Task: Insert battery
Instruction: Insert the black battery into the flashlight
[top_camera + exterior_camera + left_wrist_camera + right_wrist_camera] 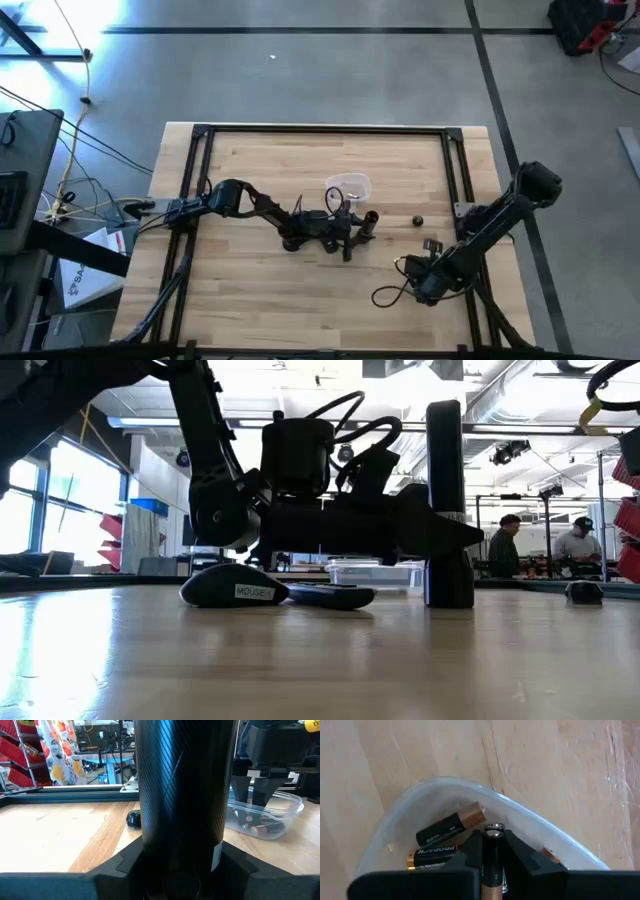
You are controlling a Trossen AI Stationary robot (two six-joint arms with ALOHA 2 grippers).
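A black cylinder is stood upright near the middle of the surface and is pinched between the fingers of the left hand, which is reached in from 9 o'clock. In the left wrist view the cylinder fills the middle, clamped on both sides.

A clear tub is set just at 12 o'clock of the cylinder. The right hand is held above another clear tub and is closed on a battery, which is gripped upright between the two fingers. Two more loose batteries are seen lying flat on the tub's floor beneath it, and the end of another is glimpsed by the rim.

A small dark round piece is left on the surface at 3 o'clock of the cylinder, apart from it.

In the low view a dark computer mouse marked "MOUSE" is seen resting on the surface under the left arm, with a flat dark cover just beside it. Whether the two touch cannot be told.

Two people are seen in the room far behind the surface.
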